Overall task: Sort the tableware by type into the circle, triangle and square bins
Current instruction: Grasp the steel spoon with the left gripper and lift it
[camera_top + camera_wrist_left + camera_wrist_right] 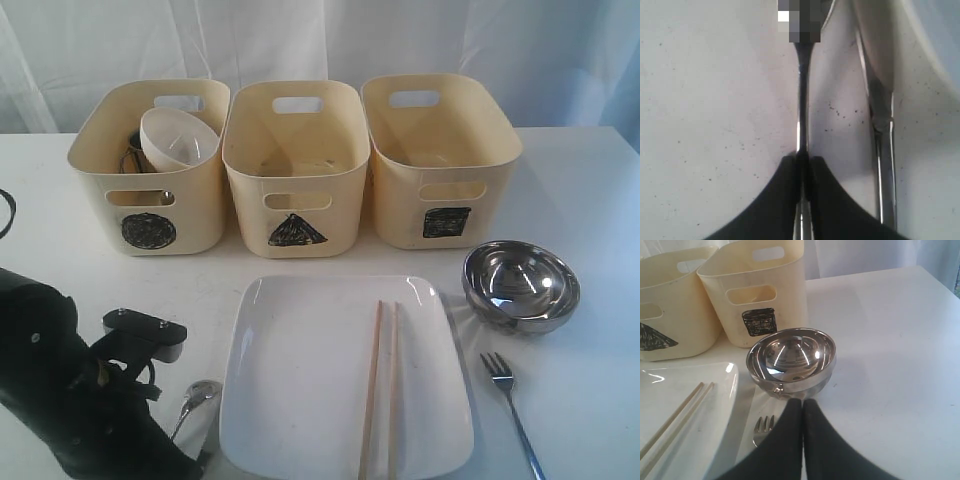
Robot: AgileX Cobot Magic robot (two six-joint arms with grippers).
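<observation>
Left gripper (802, 161): pinching the steel spoon (803, 95) by its handle, low over the white table (715, 100).
Spoon: sitting at the table's front left, just beside the white square plate (310, 380).
Right gripper (803, 404): fingers pressing together, holding nothing, hanging back from the steel bowl (792, 357) and fork (762, 429).
Chopsticks (380, 390): lying on the plate.
Circle bin (150, 210): holding the small white bowl (180, 140).
</observation>
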